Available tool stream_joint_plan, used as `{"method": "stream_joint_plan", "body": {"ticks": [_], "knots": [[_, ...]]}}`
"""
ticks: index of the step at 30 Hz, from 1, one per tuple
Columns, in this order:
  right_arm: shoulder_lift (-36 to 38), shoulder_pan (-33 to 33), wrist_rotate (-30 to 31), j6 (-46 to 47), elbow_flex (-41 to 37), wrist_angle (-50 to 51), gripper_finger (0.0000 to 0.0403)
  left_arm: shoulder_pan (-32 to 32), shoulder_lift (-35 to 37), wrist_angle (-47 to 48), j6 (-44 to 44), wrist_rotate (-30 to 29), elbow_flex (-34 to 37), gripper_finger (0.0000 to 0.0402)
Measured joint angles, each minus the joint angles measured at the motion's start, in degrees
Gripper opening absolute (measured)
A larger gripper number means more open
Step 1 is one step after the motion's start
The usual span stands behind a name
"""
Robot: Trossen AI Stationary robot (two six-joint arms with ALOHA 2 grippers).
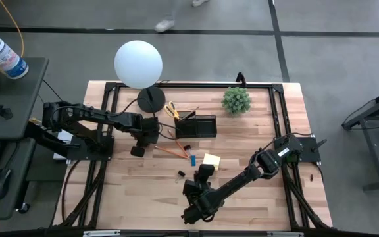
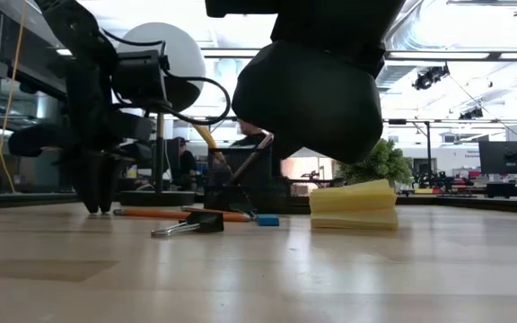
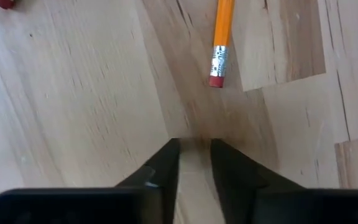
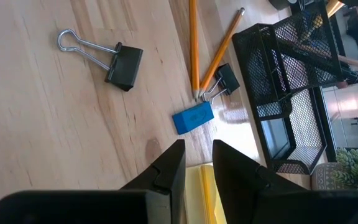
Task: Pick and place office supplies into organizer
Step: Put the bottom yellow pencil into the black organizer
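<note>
Lying just ahead of the slightly parted, empty left gripper (image 3: 195, 148), the orange wooden pencil (image 3: 221, 37) is aligned lengthwise, eraser-end nearest.

The overhead camera is looking straight down on the whole table (image 1: 255, 158), while the low one is sitting at table-top level, facing across the wood into the room, with the right gripper (image 2: 317, 85) hanging very close and filling the upper frame. The left wrist camera is peering down close past the left gripper (image 3: 195, 152) at bare wood and an orange pencil (image 3: 221, 37) just ahead of the fingertips. The right wrist camera is looking past the right gripper (image 4: 197, 152) at the blue eraser (image 4: 192, 117), sticky-note pad (image 4: 199, 193) and organizer (image 4: 291, 87), which the overhead and low views are sharing.
</note>
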State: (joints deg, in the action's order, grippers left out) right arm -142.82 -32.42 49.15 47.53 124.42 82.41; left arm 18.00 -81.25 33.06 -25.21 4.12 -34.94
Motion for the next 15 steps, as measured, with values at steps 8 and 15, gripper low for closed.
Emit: {"method": "stream_joint_plan", "body": {"ticks": [8,15], "knots": [[0.0,0.0,0.0,-0.02,-0.02,-0.15,0.0078,0.0,0.0,1.08,1.68,2.03,-1.42,0.0162],[0.0,0.0,0.0,-0.02,-0.02,-0.56,0.0078,-0.04,0.02,5.78,1.67,1.72,-6.39,0.0158]]}}
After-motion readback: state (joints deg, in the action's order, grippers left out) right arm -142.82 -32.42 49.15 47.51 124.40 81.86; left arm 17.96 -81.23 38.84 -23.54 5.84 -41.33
